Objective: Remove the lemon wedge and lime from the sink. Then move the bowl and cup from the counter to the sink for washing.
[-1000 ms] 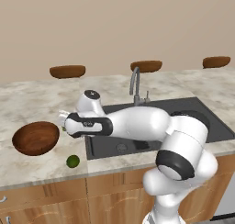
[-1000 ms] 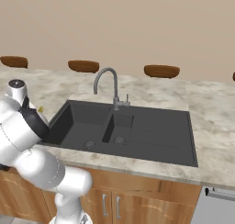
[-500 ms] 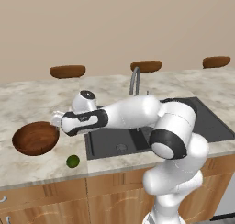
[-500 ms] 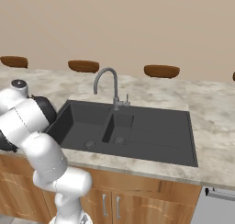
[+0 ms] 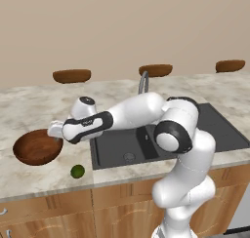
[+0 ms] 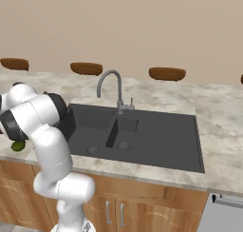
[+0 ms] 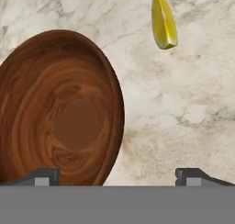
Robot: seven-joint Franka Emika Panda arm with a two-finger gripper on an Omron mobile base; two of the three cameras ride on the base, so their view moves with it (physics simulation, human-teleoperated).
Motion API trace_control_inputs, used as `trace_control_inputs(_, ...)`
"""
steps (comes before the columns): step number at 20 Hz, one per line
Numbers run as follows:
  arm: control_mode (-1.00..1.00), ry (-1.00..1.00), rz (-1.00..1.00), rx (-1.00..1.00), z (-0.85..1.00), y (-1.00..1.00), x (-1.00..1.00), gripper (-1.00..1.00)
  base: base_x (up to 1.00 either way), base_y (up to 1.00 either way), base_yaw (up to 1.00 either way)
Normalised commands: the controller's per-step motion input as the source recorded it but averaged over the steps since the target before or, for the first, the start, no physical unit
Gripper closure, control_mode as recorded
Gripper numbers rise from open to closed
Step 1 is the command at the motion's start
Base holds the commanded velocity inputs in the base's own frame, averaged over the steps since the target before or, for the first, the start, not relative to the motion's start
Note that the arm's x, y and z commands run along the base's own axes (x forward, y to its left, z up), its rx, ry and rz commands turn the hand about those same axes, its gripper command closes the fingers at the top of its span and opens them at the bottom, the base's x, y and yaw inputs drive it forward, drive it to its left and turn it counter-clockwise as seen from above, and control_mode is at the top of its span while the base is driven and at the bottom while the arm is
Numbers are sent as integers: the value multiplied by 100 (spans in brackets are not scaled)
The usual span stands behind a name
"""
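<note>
Hand view is showing the bowl [image 7: 59,113] lying empty on the marble counter [image 7: 183,103], its near rim sitting between the two dark fingertips. The gripper [image 7: 117,175] is standing spread wide and carrying nothing; one finger is over the bowl's inside, the other over bare counter beside the rim. The lemon wedge [image 7: 163,21] is resting on the counter well apart from the bowl, so it is already out of the basin.

Left base view is giving the wider layout: the bowl [image 5: 37,147] is sitting on the counter to the left of the sink [image 5: 146,139], the gripper [image 5: 52,129] hanging just over its right edge. The lime [image 5: 77,171] is lying on the counter near the front edge, close to the bowl, also out of the sink.

Both basins are looking bare of fruit in the right base view, sink [image 6: 137,133] with only its drains and the faucet [image 6: 110,88].

Judgement: the fruit removal is reading as done; the bowl move is just starting, with no grip taken yet. The cup is not being located, so that part is still to do.
</note>
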Motion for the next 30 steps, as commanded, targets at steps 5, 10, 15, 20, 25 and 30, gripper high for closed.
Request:
trace_control_inputs(5, -100, 5, 0, -7, -14, 10, 3, -100, 0, 0, 0)
trace_control_inputs(10, -100, 0, 0, -2, -11, 17, 12, -100, 0, 0, 0)
trace_control_inputs(15, -100, 0, 0, -2, -17, 20, 19, -100, 0, 0, 0)
trace_control_inputs(20, -100, 0, 0, -2, -17, 13, 12, -100, 0, 0, 0)
trace_control_inputs(25, -100, 0, 0, -1, -15, 10, 5, 100, 0, 0, 0)
trace_control_inputs(30, -100, 6, 0, 0, -9, 1, 0, 100, 0, 0, 0)
